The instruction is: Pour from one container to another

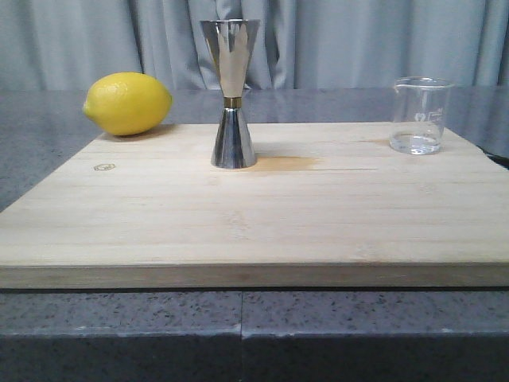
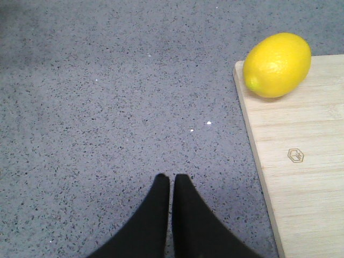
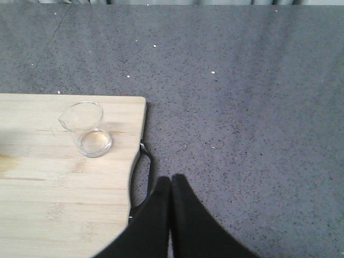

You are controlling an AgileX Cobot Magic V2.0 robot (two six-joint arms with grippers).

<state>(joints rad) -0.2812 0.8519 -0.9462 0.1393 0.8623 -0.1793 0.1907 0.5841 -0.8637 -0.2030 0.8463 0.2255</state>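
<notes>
A small clear glass beaker (image 1: 418, 115) stands upright at the far right of the wooden board (image 1: 254, 215); the right wrist view shows the beaker (image 3: 86, 128) near the board's corner. A tall steel jigger (image 1: 231, 94) with a gold waist band stands upright near the board's far middle. My left gripper (image 2: 172, 177) is shut and empty over the grey counter, left of the board. Just off the board's right edge, my right gripper (image 3: 171, 179) is shut with nothing in it. Neither gripper shows in the front view.
A yellow lemon (image 1: 127, 103) lies at the board's far left corner, also as the lemon (image 2: 277, 64) in the left wrist view. A black handle (image 3: 141, 177) sits on the board's right edge. Speckled grey counter (image 2: 107, 107) surrounds the board; grey curtains hang behind.
</notes>
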